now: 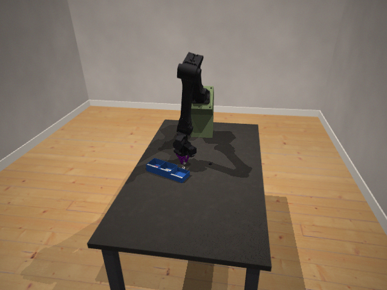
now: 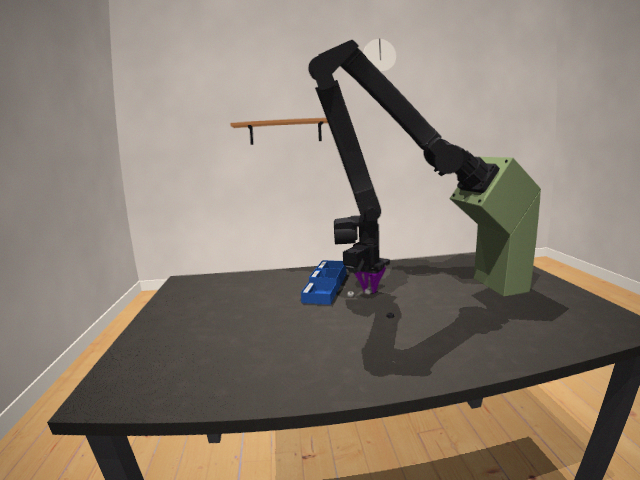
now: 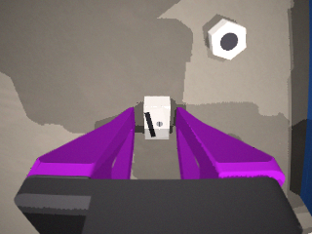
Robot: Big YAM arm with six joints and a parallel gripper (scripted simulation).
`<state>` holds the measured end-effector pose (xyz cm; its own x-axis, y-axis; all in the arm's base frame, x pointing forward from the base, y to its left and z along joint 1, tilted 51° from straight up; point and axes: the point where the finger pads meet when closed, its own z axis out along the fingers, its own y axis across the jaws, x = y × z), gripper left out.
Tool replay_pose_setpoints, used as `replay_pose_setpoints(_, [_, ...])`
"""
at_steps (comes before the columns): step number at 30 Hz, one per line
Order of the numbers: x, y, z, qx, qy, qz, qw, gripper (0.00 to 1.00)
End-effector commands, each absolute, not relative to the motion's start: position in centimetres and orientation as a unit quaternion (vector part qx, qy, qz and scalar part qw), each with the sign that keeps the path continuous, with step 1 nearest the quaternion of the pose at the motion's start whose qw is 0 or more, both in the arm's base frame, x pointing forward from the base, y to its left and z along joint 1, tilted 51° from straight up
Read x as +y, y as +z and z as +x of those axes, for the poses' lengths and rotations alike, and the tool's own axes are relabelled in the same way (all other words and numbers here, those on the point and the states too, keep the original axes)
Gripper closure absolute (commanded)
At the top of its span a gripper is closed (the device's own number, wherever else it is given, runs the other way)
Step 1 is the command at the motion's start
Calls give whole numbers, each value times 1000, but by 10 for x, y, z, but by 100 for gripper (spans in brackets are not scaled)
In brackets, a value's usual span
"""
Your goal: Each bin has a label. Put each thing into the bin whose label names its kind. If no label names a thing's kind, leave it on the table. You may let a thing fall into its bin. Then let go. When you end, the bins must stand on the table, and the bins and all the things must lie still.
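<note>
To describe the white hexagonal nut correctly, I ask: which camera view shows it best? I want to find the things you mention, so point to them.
The wrist view: the white hexagonal nut (image 1: 183, 167) (image 2: 350, 293) (image 3: 239, 43) appears large there, with its six sides and dark centre clear. The top and exterior views show only a small pale spot between the blue bins (image 1: 165, 174) (image 2: 317, 299) and fingers (image 1: 183, 161) (image 2: 369, 290).

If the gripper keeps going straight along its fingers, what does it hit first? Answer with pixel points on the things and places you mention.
Likely the table top (image 1: 218, 212) (image 2: 217, 351): the small white block (image 1: 184, 163) (image 2: 368, 291) (image 3: 157, 109) looks lined up between the gripper's (image 1: 183, 163) (image 2: 368, 292) (image 3: 155, 111) open fingers. Exact height is unclear.

plain room, plank floor (image 1: 312, 199) (image 2: 320, 454), wall shelf (image 2: 279, 122), wall clock (image 2: 385, 55)
</note>
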<state>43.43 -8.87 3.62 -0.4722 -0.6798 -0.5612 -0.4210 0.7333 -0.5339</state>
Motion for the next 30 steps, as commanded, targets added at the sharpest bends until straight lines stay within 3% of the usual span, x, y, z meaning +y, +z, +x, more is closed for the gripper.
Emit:
replay_pose_setpoints(1, [-88, 49, 436, 835, -172, -323, 412, 72])
replay_pose_setpoints(11, [-84, 33, 428, 842, -162, -325, 399, 72])
replay_pose_setpoints(12, [-87, 39, 432, 840, -166, -326, 401, 91])
replay_pose_setpoints(30, [-87, 38, 431, 840, -166, -326, 401, 91])
